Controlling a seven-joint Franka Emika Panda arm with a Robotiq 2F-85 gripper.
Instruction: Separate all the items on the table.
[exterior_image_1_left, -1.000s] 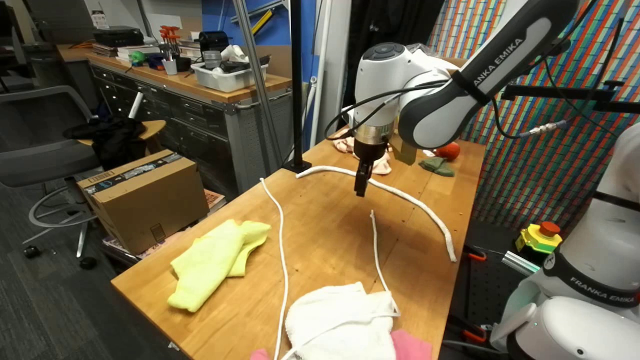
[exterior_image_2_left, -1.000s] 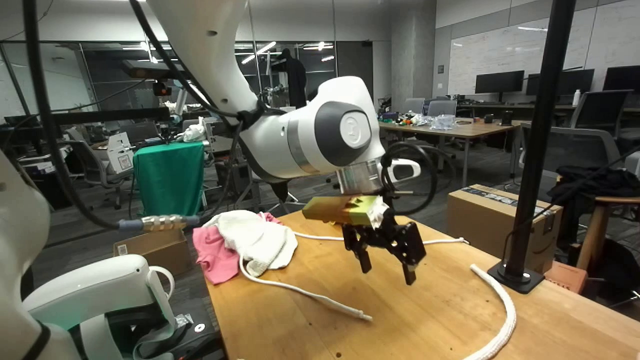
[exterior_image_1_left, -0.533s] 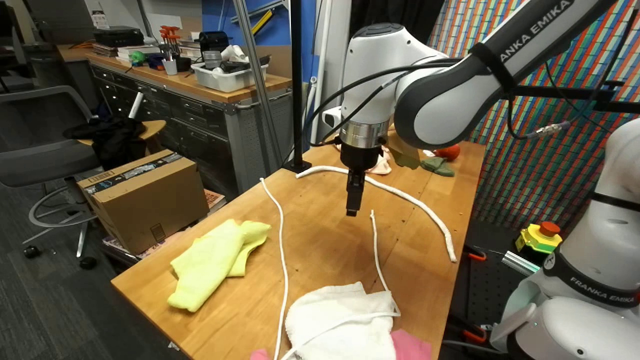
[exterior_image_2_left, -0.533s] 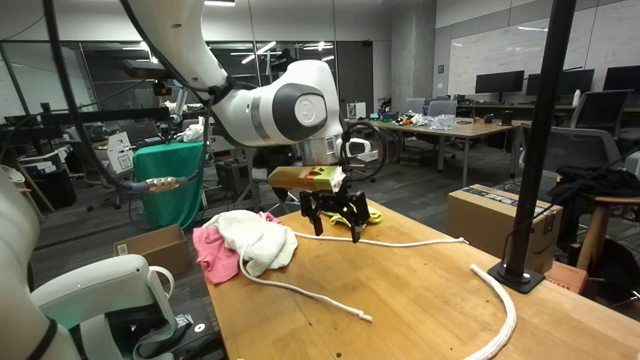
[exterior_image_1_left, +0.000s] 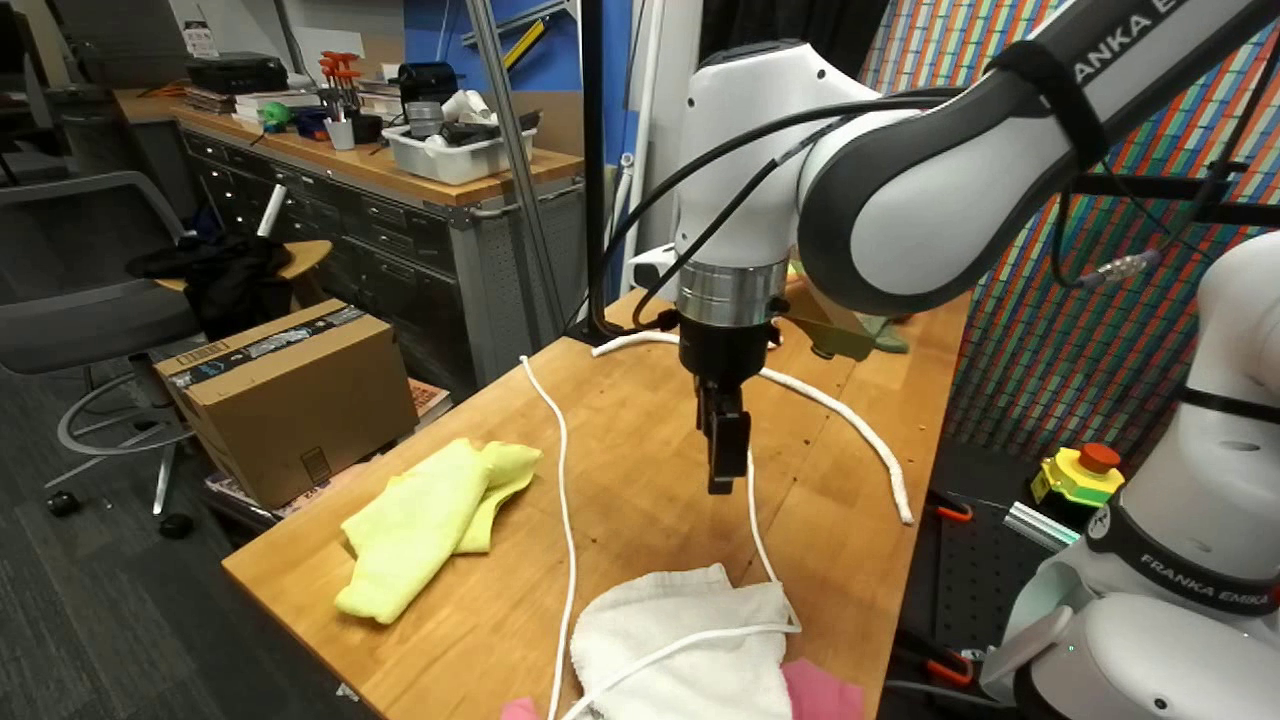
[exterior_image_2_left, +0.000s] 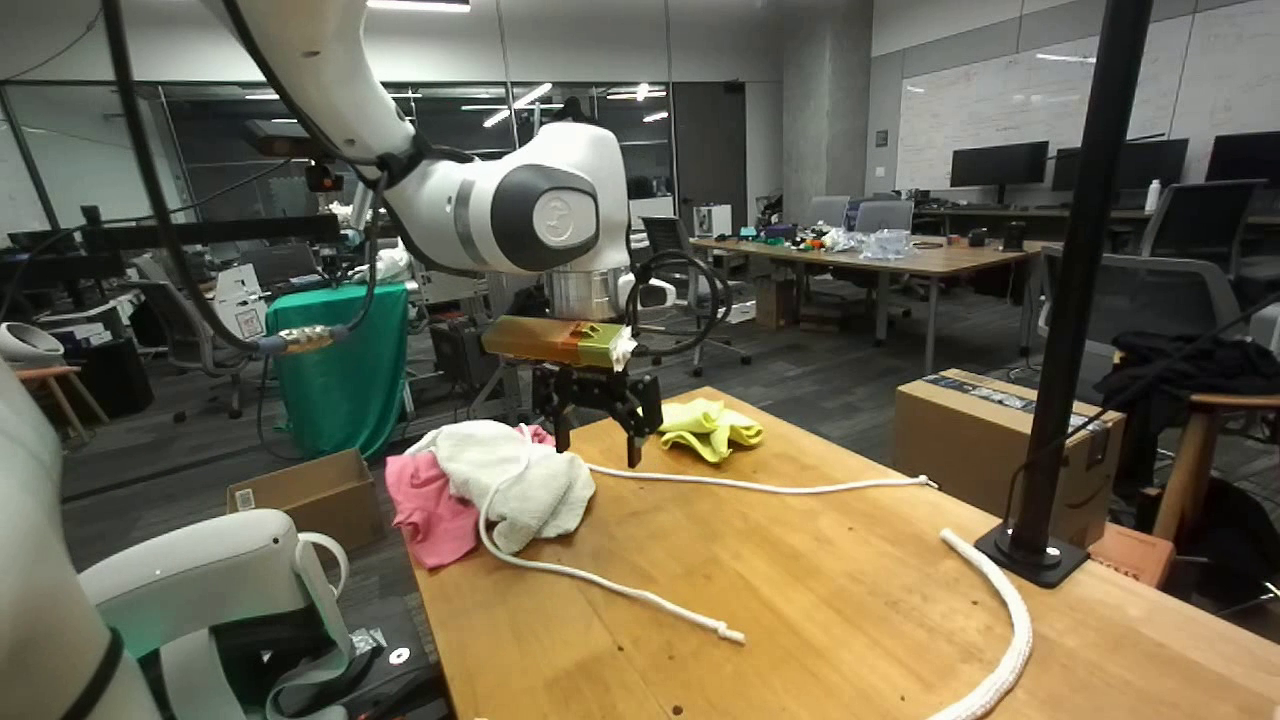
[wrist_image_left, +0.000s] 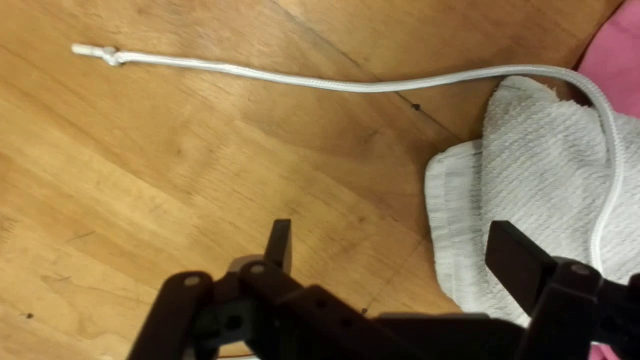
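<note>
My gripper (wrist_image_left: 390, 225) hangs open above the wooden table (exterior_image_1_left: 650, 470), nothing between its fingers. In the wrist view its right finger (wrist_image_left: 520, 265) overlaps the white-grey cloth (wrist_image_left: 545, 165); its left one is over bare wood. That cloth lies on a pink cloth (exterior_image_2_left: 435, 510). A thin white rope (wrist_image_left: 320, 84) loops across the white-grey cloth, its knotted end on the wood. Apart from them, a yellow cloth (exterior_image_1_left: 430, 530) lies crumpled. Farther off are a thicker white rope (exterior_image_1_left: 860, 425) and a small green object (exterior_image_1_left: 888, 338), partly behind the arm.
A black pole (exterior_image_2_left: 1070, 300) stands on its base at the table's edge. On the floor beside the table is a cardboard box (exterior_image_1_left: 290, 400). My own arm's base and a yellow emergency stop (exterior_image_1_left: 1080, 478) sit along the opposite side.
My open gripper has travelled along the table, away from the thick rope and towards the white-grey cloth. The yellow cloth has come out from behind it in an exterior view. The cloths and ropes have not moved.
</note>
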